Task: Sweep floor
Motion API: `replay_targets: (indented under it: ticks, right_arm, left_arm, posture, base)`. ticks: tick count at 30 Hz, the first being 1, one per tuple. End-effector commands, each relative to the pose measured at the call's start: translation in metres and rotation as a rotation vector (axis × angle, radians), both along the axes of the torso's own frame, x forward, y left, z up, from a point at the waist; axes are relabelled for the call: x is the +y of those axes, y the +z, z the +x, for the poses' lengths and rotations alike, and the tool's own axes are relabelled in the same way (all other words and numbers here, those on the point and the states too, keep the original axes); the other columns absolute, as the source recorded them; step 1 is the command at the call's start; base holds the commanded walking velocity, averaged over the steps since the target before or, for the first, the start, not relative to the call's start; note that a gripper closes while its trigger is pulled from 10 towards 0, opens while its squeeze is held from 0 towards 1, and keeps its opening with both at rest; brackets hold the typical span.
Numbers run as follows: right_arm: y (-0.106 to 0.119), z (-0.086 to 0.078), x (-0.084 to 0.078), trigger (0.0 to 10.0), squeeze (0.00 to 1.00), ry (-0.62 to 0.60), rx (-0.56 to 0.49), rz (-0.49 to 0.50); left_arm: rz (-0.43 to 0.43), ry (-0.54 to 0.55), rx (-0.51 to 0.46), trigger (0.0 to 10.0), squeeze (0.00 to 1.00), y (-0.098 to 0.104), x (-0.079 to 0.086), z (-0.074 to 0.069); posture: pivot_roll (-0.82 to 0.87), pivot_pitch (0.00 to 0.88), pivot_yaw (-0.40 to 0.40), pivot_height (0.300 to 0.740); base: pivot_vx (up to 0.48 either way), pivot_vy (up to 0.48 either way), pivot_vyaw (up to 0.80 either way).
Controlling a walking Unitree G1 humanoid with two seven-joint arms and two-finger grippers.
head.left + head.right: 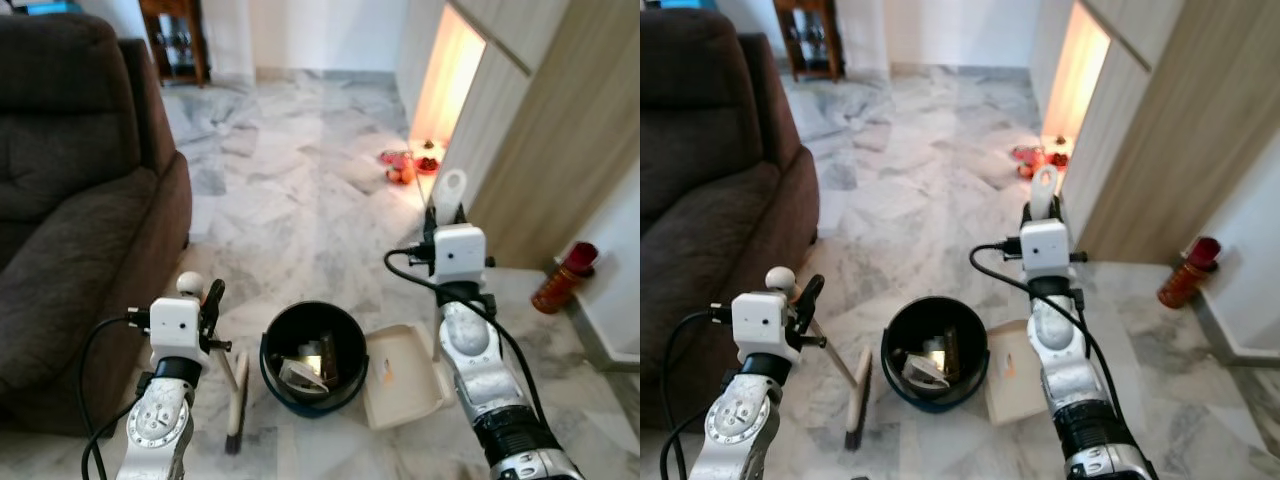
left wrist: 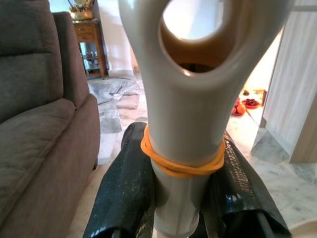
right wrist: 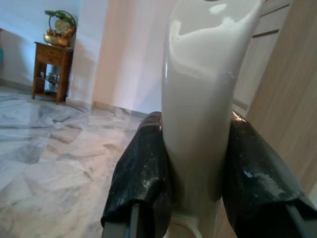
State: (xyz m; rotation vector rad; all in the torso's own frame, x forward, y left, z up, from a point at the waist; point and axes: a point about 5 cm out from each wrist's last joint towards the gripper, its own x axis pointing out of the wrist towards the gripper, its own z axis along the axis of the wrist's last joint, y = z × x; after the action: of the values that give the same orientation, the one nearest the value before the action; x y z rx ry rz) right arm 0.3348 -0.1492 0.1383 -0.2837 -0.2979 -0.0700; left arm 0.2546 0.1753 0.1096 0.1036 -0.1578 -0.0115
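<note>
My left gripper (image 2: 178, 198) pinches the broom (image 1: 236, 400) handle. My right gripper (image 3: 198, 188) pinches the dustpan (image 1: 400, 375) handle. Both sit beside the black bin (image 1: 312, 358). Next, I think, comes brushing dirt into the pan.

Cream broom (image 1: 235, 395) leaning, head on floor; cream dustpan (image 1: 402, 375) flat beside black bin.

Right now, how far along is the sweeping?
Some rubbish already lies in the black bucket. The left hand grips the broom handle; the right hand holds the dustpan handle. Dustpan's tray rests beside the bucket. Remaining dirt cannot be judged.
</note>
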Motion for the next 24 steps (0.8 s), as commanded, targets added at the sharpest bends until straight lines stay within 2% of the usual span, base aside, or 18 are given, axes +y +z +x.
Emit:
replay_targets:
  ticks: [1, 10, 24]
  right_arm:
    - [0.0085, 0.0020, 0.0007, 10.0, 0.00, 0.008, -0.034, 0.007]
    - [0.0107, 0.0038, 0.0023, 10.0, 0.00, 0.016, -0.040, 0.023]
    - [0.0117, 0.0051, 0.0043, 10.0, 0.00, 0.041, -0.034, 0.047]
  left_arm:
    - [-0.002, -0.002, -0.036, 10.0, 0.00, 0.0067, -0.0001, 0.0011]
    - [0.001, 0.000, -0.040, 10.0, 0.00, 0.0080, 0.0007, 0.0038]
    - [0.006, 0.014, -0.036, 10.0, 0.00, 0.0080, 0.0001, 0.0061]
  posture:
    - [0.06, 0.044, -0.026, 0.740]
    - [0.06, 0.067, -0.027, 0.740]
    - [0.06, 0.098, -0.038, 0.740]
  base:
    - [-0.251, 0.000, 0.00]
    - [-0.246, 0.000, 0.00]
    - [0.000, 0.000, 0.00]
